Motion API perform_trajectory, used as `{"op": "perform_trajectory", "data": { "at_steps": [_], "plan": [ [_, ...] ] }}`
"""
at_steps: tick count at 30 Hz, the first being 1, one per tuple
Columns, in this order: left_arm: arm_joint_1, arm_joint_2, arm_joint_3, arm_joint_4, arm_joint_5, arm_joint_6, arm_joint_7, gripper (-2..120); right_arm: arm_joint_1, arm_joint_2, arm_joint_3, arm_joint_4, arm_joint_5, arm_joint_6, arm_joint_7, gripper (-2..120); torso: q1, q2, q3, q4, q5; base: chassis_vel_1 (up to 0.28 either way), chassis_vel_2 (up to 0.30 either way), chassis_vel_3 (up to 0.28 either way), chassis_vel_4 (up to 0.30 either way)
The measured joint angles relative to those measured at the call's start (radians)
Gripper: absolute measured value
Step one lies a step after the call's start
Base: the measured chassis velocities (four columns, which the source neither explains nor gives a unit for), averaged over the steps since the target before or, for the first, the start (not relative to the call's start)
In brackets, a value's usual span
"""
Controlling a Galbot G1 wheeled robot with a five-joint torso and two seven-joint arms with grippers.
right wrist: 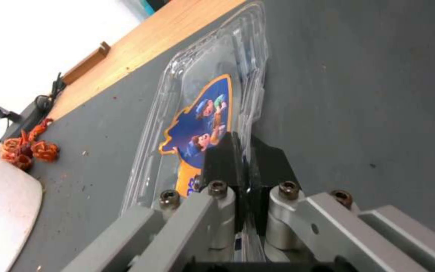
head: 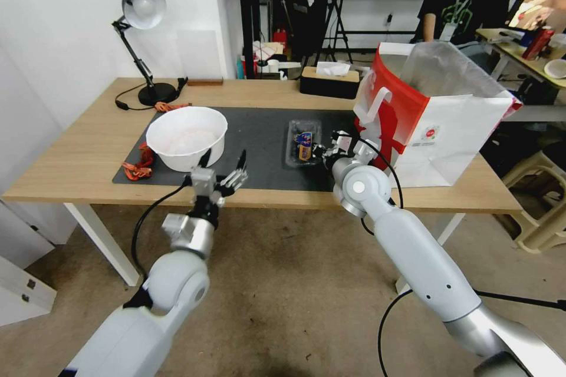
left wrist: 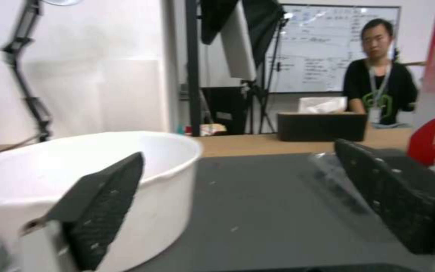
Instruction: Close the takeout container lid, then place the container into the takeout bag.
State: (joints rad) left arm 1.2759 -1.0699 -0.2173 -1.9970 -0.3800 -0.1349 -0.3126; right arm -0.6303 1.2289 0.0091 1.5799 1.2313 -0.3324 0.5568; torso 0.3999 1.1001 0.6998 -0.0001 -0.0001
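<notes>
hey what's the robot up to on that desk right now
The right gripper is pinched shut on the edge of the takeout container, a clear clamshell lying on the dark mat beside the takeout bag, which stands open. The left gripper hangs open near the white bowl, holding nothing.

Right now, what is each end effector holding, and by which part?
Right end effector pinches the container by its edge; left end effector holds nothing.
</notes>
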Motion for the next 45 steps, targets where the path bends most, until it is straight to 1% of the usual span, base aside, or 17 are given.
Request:
{"op": "perform_trajectory", "data": {
  "at_steps": [2,4,6,7,13,17,27,29,30,31,35,39,41,42,43,44,45],
  "plan": [
    [0.056,0.002,-0.035,-0.007,0.014,-0.019,0.002,99,0.0,0.003,0.002,0.0,-0.003,0.0,0.0,0,0.0,0.0,0.0,0.0001,-0.0001,0.0,0.0,0.0,0.0],
    [0.073,0.004,-0.044,-0.008,0.017,-0.027,0.002,100,0.0,0.004,0.002,0.001,-0.004,0.001,-0.001,0,0.0,0.0,0.0,0.0001,0.0001,0.0,0.0,0.0,0.0],
    [0.122,0.01,-0.07,-0.009,0.025,-0.057,0.003,100,-0.001,0.005,0.002,0.001,-0.006,0.001,-0.001,0,0.0,0.0,0.0,0.0,0.0001,0.0,0.0,0.0,0.0],
    [0.122,0.01,-0.07,-0.009,0.025,-0.057,0.003,100,-0.001,0.005,0.002,0.001,-0.006,0.001,-0.001,0,0.0,0.0,0.0,0.0,0.0001,0.0,0.0,0.0,0.0],
    [0.238,0.008,-0.096,0.007,0.028,-0.121,0.005,100,-0.002,0.007,0.002,0.005,-0.007,0.001,-0.003,0,0.0,0.0,0.0,0.0002,0.0,0.0,0.0,0.0,0.0],
    [0.263,0.004,-0.097,0.025,0.031,-0.145,0.007,100,-0.003,0.005,0.003,0.009,-0.007,0.002,-0.003,0,0.0,0.0,0.0,0.0002,0.0001,0.0,0.0,0.0,0.0],
    [0.266,0.0,-0.099,0.03,0.033,-0.149,0.006,100,-0.002,-0.001,0.023,0.061,0.013,0.002,-0.001,0,0.0,0.0,0.0,0.0,0.0002,0.0,0.0,0.0,0.0],
    [0.266,0.0,-0.1,0.032,0.035,-0.149,0.006,100,0.002,-0.008,0.037,0.093,0.035,0.0,0.001,0,0.0,0.0,0.0,0.0001,0.0002,0.0,0.0,0.0,0.0],
    [0.265,-0.002,-0.101,0.034,0.037,-0.149,0.006,100,0.01,-0.019,0.052,0.134,0.06,-0.003,0.005,0,0.0,0.0,0.0,0.0002,0.0002,0.0,0.0,0.0,0.0],
    [0.265,-0.002,-0.101,0.034,0.037,-0.149,0.006,100,0.01,-0.019,0.052,0.134,0.06,-0.003,0.005,0,0.0,0.0,0.0,0.0002,0.0002,0.0,0.0,0.0,0.0],
    [0.257,-0.005,-0.105,0.034,0.037,-0.15,0.003,100,0.054,-0.06,0.123,0.27,0.128,-0.024,0.025,0,0.0,0.0,0.0,0.0,0.0003,0.0,0.0,0.0,0.0],
    [0.256,-0.005,-0.105,0.035,0.037,-0.15,0.002,100,0.077,-0.074,0.158,0.314,0.151,-0.033,0.042,0,0.0,0.0,0.0,0.0002,0.0,0.0,0.0,0.0,0.0],
    [0.254,-0.005,-0.106,0.035,0.037,-0.149,0.002,100,0.116,-0.095,0.215,0.363,0.18,-0.051,0.071,0,0.0,0.0,0.0,0.0001,0.0002,0.0,0.0,0.0,0.0],
    [0.254,-0.005,-0.106,0.035,0.037,-0.149,0.002,100,0.116,-0.095,0.215,0.363,0.18,-0.051,0.071,0,0.0,0.0,0.0,0.0001,0.0002,0.0,0.0,0.0,0.0],
    [0.252,-0.005,-0.103,0.036,0.038,-0.149,0.001,100,0.153,-0.121,0.272,0.39,0.187,-0.066,0.1,0,0.0,0.0,0.0,0.0002,0.0002,0.0,0.0,0.0,0.0],
    [0.25,-0.007,-0.101,0.036,0.039,-0.149,0.001,100,0.167,-0.135,0.302,0.396,0.186,-0.076,0.117,0,0.0,0.0,0.0,0.0001,0.0003,0.0,0.0,0.0,0.0],
    [0.25,-0.007,-0.101,0.036,0.039,-0.149,0.001,100,0.167,-0.135,0.302,0.396,0.186,-0.076,0.117,0,0.0,0.0,0.0,0.0001,0.0003,0.0,0.0,0.0,0.0]
  ]
}}
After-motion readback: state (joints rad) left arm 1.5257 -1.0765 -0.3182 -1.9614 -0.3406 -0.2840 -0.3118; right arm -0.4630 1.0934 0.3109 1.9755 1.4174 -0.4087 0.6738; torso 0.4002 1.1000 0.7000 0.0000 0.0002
